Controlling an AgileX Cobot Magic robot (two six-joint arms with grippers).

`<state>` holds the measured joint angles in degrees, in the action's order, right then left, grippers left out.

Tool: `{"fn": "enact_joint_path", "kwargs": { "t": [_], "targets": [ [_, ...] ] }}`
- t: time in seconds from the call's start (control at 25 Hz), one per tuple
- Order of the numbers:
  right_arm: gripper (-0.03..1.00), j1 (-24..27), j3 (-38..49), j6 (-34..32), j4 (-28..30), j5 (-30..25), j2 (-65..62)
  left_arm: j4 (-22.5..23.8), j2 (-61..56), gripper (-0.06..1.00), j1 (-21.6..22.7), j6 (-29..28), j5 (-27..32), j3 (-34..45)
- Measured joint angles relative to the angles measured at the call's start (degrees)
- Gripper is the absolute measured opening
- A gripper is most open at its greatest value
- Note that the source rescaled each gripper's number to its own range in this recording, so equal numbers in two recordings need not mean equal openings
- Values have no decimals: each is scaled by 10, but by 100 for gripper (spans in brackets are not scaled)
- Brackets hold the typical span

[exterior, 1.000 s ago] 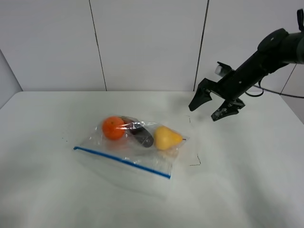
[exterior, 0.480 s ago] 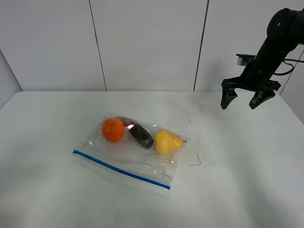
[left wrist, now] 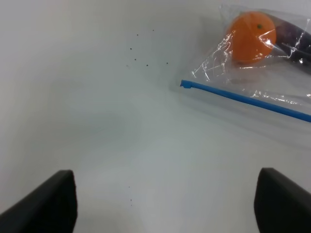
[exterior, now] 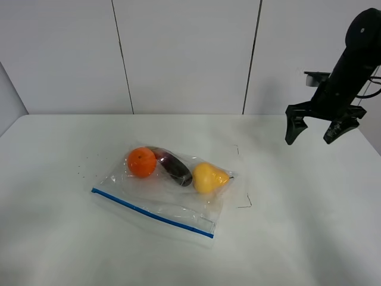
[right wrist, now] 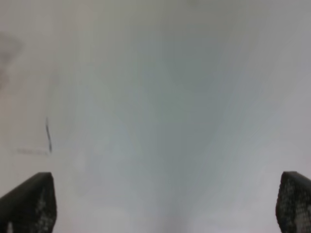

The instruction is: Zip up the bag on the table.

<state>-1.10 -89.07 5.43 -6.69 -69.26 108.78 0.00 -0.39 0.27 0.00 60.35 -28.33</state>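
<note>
Only overhead, right pincer (exterior: 314, 126) shows above table (exterior: 309, 226).

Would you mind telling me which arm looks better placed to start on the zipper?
Probably the left: its open hand views the bag's blue zipper end close ahead, while the right hand hangs far off, over bare table.

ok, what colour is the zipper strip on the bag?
Blue, along the bag's near edge; the zipper strip shows best in the left wrist view.

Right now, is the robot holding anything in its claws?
No. The right gripper hangs open above the white table, and the left gripper is open too. The clear plastic zip bag lies untouched.
</note>
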Motion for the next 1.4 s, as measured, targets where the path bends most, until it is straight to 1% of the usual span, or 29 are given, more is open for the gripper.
{"fn": "enact_joint_path", "kwargs": {
  "t": [0.16, 0.48, 0.64, 0.76, 0.84, 1.0, 1.24, 1.4],
  "targets": [
    [100, 0, 112, -1, 5, 0, -100, 0, 0, 100, 0, 0, 0, 0],
    [100, 0, 390, -1, 13, 1, -329, 0, 0, 100, 0, 0, 0, 0],
    [100, 0, 512, -1, 16, 47, -444, 0, 0, 100, 0, 0, 0, 0],
    [100, 0, 576, -1, 16, 72, -534, 0, 0, 100, 0, 0, 0, 0],
    [100, 0, 602, -1, 15, 89, -598, 0, 0, 100, 0, 0, 0, 0],
    [100, 0, 606, -1, 14, 105, -710, 0, 0, 100, 0, 0, 0, 0],
    [100, 0, 606, -1, 13, 104, -850, 3, 0, 100, 0, 0, 0, 0],
    [100, 15, 607, -1, 11, 104, -916, 3, 0, 100, 0, 0, 0, 0]
  ]
}}
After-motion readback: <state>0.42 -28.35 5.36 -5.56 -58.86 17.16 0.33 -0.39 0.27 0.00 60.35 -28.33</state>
